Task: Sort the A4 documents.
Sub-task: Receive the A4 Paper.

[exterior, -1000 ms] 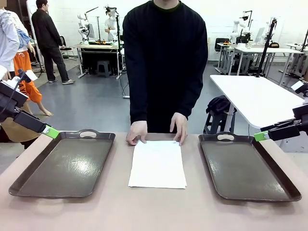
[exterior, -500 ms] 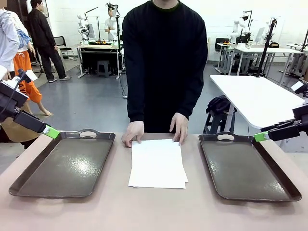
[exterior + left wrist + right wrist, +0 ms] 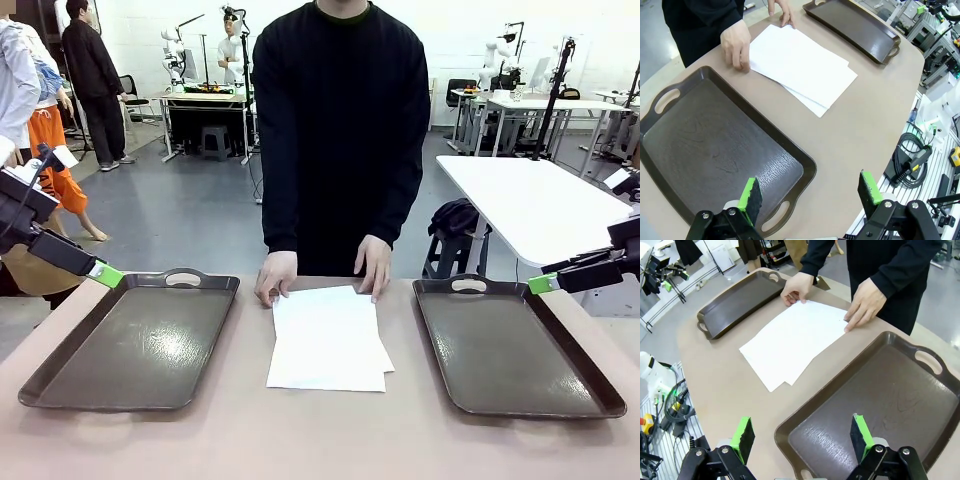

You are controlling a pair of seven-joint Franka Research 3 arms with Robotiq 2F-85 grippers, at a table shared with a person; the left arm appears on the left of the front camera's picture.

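Front view: A4 documents (image 3: 327,338) at frame centre on surface (image 3: 320,440), slightly fanned, between trays (image 3: 100,405); person's hands (image 3: 276,275) pin top edge. My left hand (image 3: 810,192) and right hand (image 3: 801,436) are both spread apart, empty. Risk: flat thin sheets, so I may pinch two, crease one, or bump person.

Left arm (image 3: 40,243), right arm (image 3: 597,271): jaws wide apart

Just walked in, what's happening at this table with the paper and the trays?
A person across the table has one hand and the other hand on the far edge of the A4 documents, a slightly fanned stack between the left tray and the right tray. No sheet is in a tray yet. The left gripper and right gripper hover open, holding nothing.
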